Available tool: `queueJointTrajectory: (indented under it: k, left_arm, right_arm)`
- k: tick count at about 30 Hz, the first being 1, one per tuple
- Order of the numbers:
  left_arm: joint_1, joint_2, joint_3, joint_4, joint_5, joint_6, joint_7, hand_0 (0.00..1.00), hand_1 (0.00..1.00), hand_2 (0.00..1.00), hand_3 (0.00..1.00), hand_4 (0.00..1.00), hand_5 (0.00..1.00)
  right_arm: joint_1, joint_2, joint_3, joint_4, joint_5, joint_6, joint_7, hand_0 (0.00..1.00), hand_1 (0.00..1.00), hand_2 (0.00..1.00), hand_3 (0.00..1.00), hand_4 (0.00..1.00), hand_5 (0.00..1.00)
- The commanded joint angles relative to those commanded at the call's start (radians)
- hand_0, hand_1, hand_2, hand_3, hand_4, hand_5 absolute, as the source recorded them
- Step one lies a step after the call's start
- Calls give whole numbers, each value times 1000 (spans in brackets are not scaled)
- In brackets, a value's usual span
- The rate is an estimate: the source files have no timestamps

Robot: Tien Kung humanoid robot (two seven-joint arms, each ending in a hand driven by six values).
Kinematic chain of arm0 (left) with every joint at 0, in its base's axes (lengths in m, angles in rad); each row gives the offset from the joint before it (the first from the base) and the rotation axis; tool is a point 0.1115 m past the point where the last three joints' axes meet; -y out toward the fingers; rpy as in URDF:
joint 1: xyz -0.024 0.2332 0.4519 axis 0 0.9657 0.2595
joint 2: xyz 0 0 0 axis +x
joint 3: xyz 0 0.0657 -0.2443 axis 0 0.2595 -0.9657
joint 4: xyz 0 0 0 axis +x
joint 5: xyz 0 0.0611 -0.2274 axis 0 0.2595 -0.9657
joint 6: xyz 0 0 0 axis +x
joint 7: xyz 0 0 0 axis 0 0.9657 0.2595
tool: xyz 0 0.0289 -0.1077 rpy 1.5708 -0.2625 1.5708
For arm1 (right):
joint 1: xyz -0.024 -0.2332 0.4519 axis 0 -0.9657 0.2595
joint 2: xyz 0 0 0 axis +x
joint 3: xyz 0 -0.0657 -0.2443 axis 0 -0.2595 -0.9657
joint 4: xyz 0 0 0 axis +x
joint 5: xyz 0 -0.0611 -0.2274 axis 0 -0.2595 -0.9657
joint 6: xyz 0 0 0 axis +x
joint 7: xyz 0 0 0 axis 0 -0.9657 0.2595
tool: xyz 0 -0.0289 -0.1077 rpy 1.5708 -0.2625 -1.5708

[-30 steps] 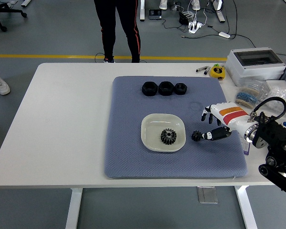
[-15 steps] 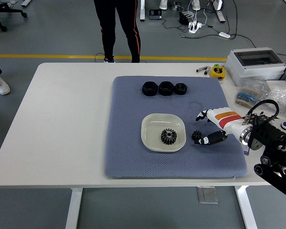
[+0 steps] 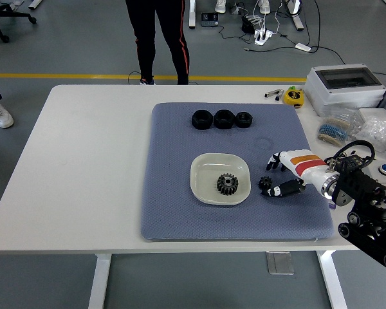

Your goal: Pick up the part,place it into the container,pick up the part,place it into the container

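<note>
Your second part, the small black gear (image 3: 266, 183), lies on the blue-grey mat (image 3: 180, 212) just off the dish's 3 o'clock edge, and the right robot hand (image 3: 278, 175) has closed in on it over the last second: the hand has stayed beside the gear and dropped lower, so its dark thumb now touches or nearly touches the gear's outer side while the white fingers (image 3: 272, 162) stay spread above it. The hand is apart, not yet clamped on anything. The cream dish (image 3: 202, 164) has not moved and already holds one larger gear (image 3: 227, 184), so judge the first half of the task done and this as the approach to the second pick. Three black nuts (image 3: 223, 119) sit in a row at the mat's 12 o'clock side, untouched. The bench (image 3: 90, 161) beyond the mat shows nothing else in play, and the left robot hand is out of sight.
</note>
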Motion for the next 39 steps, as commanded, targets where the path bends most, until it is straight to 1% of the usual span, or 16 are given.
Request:
queueJointTrajectory:
  k: [4, 5, 10, 11, 16, 17, 22, 23, 28, 29, 34, 35, 39]
  left_arm:
    - [-2, 1, 2, 0, -3, -1, 0, 639, 627, 664, 611, 610, 657]
    - [-3, 1, 2, 0, -1, -2, 0, 639, 628, 664, 611, 610, 658]
    - [-6, 0, 0, 0, 1, 0, 1, 639, 628, 664, 611, 610, 658]
    - [-6, 0, 0, 0, 1, -1, 1, 640, 626, 664, 612, 609, 656]
    - [-9, 0, 1, 0, 2, -2, 1, 640, 626, 664, 612, 609, 656]
    - [-10, 0, 1, 0, 2, -2, 1, 640, 627, 665, 611, 610, 656]
    - [-12, -1, -1, 0, 7, -3, 1, 640, 627, 665, 611, 610, 656]
    - [-12, -1, -2, -1, 9, -3, 2, 640, 627, 663, 611, 611, 656]
    - [-14, -1, -1, -1, 10, -4, 2, 640, 627, 663, 611, 611, 656]
    - [-14, -1, -1, -1, 10, -4, 2, 641, 627, 665, 612, 612, 655]
    - [-15, -1, -2, -1, 14, -5, 2, 641, 627, 665, 612, 612, 655]
    - [-15, -1, -3, -1, 15, -5, 2, 642, 627, 665, 612, 613, 656]
    - [-13, 0, -8, -1, 26, -7, 4, 642, 627, 665, 612, 613, 656]
  right_arm:
    - [-2, 2, -4, -10, 10, -7, 7, 347, 474, 542, 533, 922, 449]
    - [-2, 2, -5, -11, 12, -8, 9, 314, 448, 517, 517, 900, 449]
    - [-4, 1, -9, -4, 21, -24, 21, 314, 448, 517, 517, 900, 449]
    - [-5, 1, -10, -2, 21, -26, 23, 282, 436, 506, 511, 878, 448]
    - [-10, 1, -8, 8, 25, -36, 30, 282, 436, 506, 511, 878, 448]
    - [-11, 0, -8, 9, 25, -37, 30, 259, 420, 497, 505, 874, 451]
    - [-20, -3, -4, 24, 22, -44, 37, 259, 420, 497, 505, 874, 451]
    - [-21, -3, -4, 24, 22, -46, 38, 247, 412, 487, 501, 869, 450]
    - [-24, -1, -8, 21, 24, -50, 41, 247, 412, 487, 501, 869, 450]
    - [-25, -1, -9, 20, 25, -50, 42, 218, 393, 476, 499, 851, 449]
    - [-24, 1, -12, 12, 32, -57, 44, 218, 393, 476, 499, 851, 449]
    - [-24, 1, -13, 11, 33, -59, 44, 162, 343, 449, 495, 825, 464]
    - [-27, 2, -15, 7, 43, -67, 51, 162, 343, 449, 495, 825, 464]
